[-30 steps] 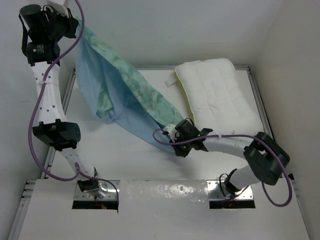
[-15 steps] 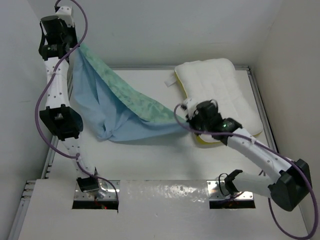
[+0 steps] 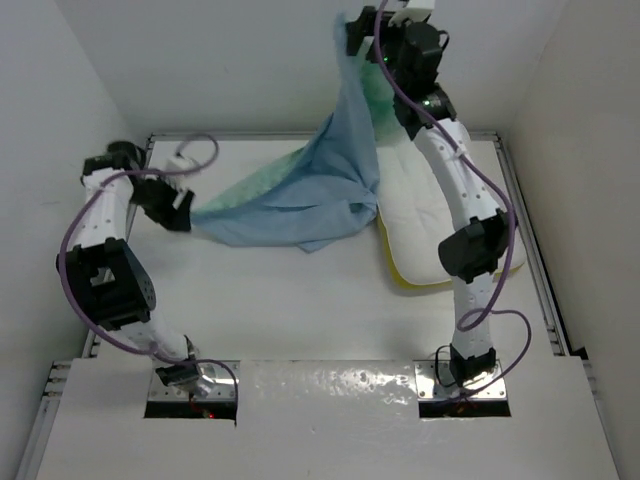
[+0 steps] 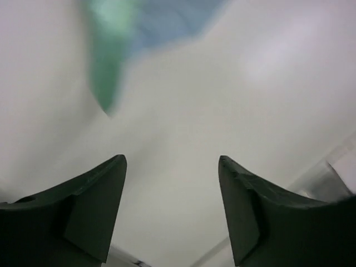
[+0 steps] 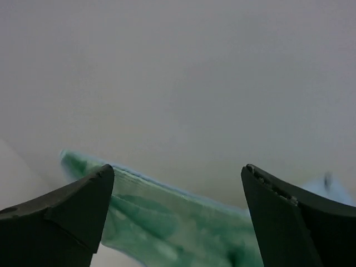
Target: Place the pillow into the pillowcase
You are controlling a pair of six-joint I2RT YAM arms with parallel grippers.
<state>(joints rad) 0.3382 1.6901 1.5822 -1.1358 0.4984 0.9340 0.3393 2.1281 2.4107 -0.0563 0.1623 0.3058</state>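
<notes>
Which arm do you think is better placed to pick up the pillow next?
Probably the right: the pillow lies on the right side, beneath that arm, though the right gripper is open and raised high. The left gripper, also open, sits beyond the pillowcase.

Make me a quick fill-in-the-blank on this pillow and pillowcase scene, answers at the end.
1. The pillow lies on the table's far ___ side.
2. From above, the pillowcase shows mostly light ___.
3. The left tool stands ___, with nothing between its jaws.
Missing words: right; blue; open.
</notes>
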